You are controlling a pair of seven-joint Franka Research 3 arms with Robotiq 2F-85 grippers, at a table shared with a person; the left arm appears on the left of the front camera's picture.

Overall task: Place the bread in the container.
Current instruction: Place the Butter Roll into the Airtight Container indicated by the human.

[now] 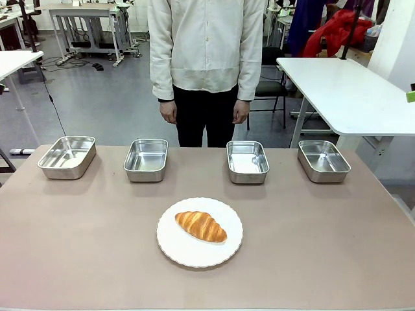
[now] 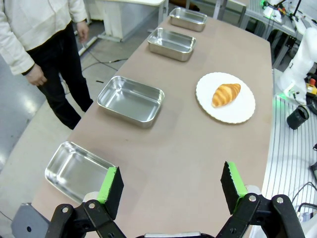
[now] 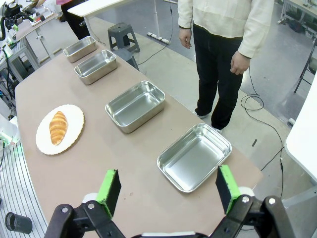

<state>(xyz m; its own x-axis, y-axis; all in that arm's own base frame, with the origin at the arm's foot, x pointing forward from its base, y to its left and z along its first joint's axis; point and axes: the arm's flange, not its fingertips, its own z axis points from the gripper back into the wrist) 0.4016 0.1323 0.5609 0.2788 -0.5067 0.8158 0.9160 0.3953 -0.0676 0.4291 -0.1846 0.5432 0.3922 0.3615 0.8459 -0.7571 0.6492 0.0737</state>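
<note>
Golden-brown and ridged, the bread point(image 1: 201, 226) lies across the middle of a white scallop-edged plate point(image 1: 194, 258), which sits roughly centred on the table point(image 1: 324, 246), toward the robot's side. Nothing touches it.

Beyond the plate, four shiny steel pans stand in a row along the far edge, well apart from one another and all empty: the left-end pan point(image 1: 67, 156), the inner-left pan point(image 1: 146, 159), the inner-right pan point(image 1: 248, 161) and the right-end pan point(image 1: 323, 161). I cannot tell which of them is meant as the container; the two inner ones lie nearest the plate. Behind the row a person stands with a hand point(image 1: 168, 111) hanging at each side, pointing at nothing.

The left gripper point(image 2: 171, 173) hangs high over its end of the table, jaws spread wide with nothing between the green pads. The right gripper point(image 3: 167, 173) is the same at the other end, wide apart and empty.

By the look of it the task has not begun, and the step in hand is the approach. The next move calls for one arm to come down over the bread, jaws set across its narrow width. It should close gently, since the flaky crust would likely crush, then lift clear of the plate's rim. The choice of pan may need a cue from the person.
</note>
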